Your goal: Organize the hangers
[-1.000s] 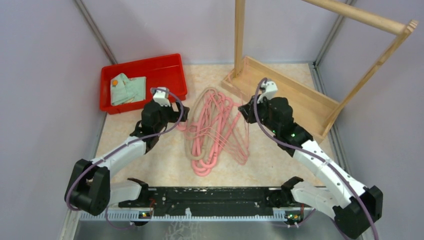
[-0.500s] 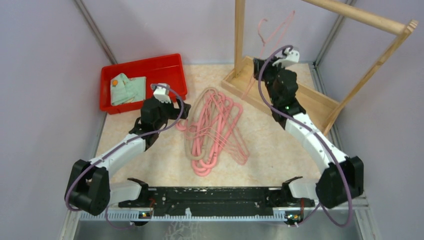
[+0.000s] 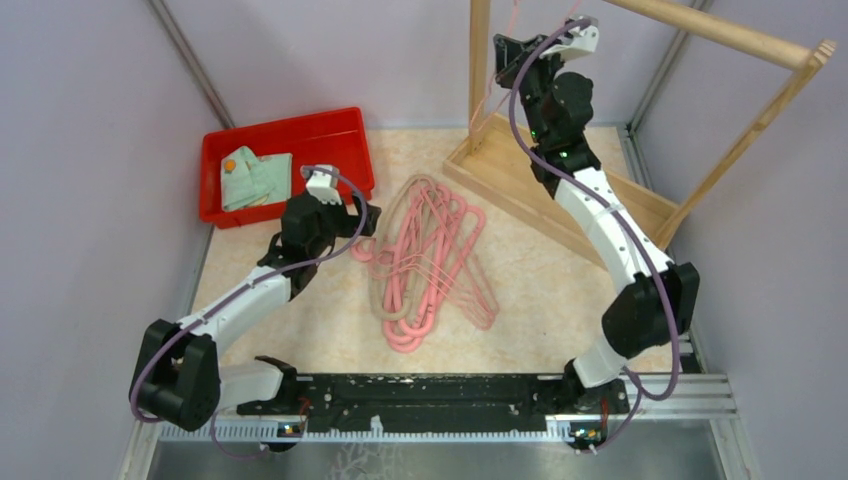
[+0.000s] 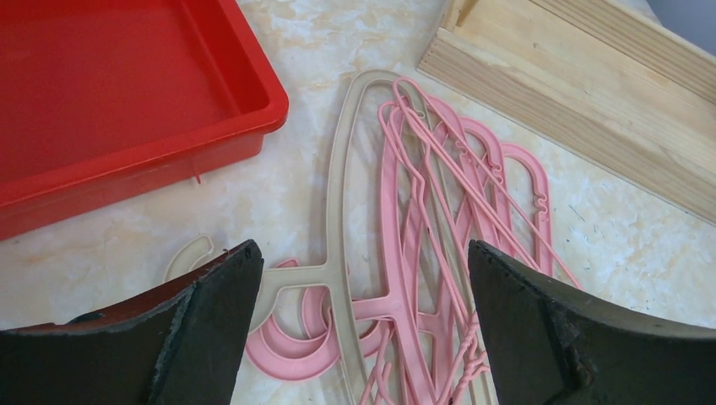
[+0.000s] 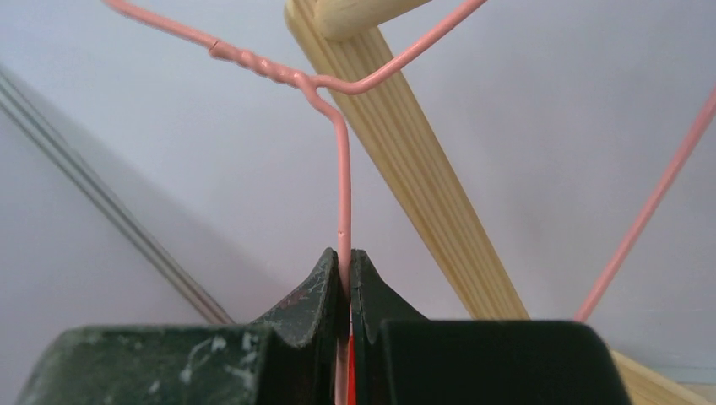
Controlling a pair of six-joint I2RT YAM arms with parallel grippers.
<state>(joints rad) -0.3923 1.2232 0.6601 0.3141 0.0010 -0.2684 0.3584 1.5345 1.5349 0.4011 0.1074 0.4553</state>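
Note:
A pile of pink hangers [image 3: 430, 255] with a pale beige hanger [image 4: 338, 186] lies in the middle of the table. My left gripper [image 3: 365, 222] is open and empty, low over the hook end of the pile; in the left wrist view [image 4: 363, 278] its jaws straddle the beige hanger's neck and pink hooks [image 4: 291, 346]. My right gripper [image 3: 505, 50] is raised high beside the wooden rack's upright post [image 3: 479, 70]. It is shut on the straight wire of a thin pink wire hanger [image 5: 342, 186], whose twisted neck is just above the jaws [image 5: 348, 257].
The wooden rack has a top rail [image 3: 720, 30] and a low base tray [image 3: 600, 195] at the back right. A red bin [image 3: 300, 125] holding a green cloth [image 3: 255, 175] stands at the back left. Walls close both sides.
My right gripper has lifted the pink wire hanger off the pile and carried it up and back to the top of the rack's post. The left arm has barely moved.

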